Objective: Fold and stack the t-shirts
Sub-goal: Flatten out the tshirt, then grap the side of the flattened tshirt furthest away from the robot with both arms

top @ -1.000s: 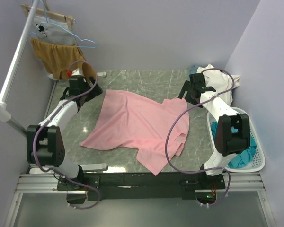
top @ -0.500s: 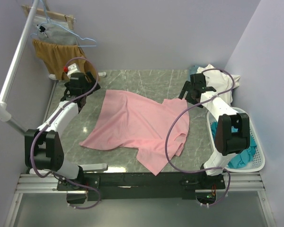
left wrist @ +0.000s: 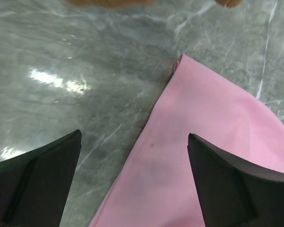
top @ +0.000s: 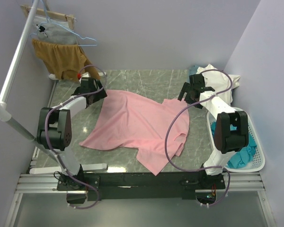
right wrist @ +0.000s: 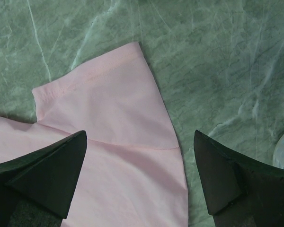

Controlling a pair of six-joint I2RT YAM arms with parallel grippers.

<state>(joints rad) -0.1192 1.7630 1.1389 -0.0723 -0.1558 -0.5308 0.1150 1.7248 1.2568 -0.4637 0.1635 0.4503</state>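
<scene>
The left arm has swung in from the left side of the bench. Its left gripper now hangs spread wide over the far left corner of the pink t-shirt, one finger above bare marble and the other above cloth. The right gripper, just as wide, hasn't budged and hovers over the shirt's sleeve at the far right. The shirt lies as before, rumpled across the middle of the bench, gripped by neither.
</scene>
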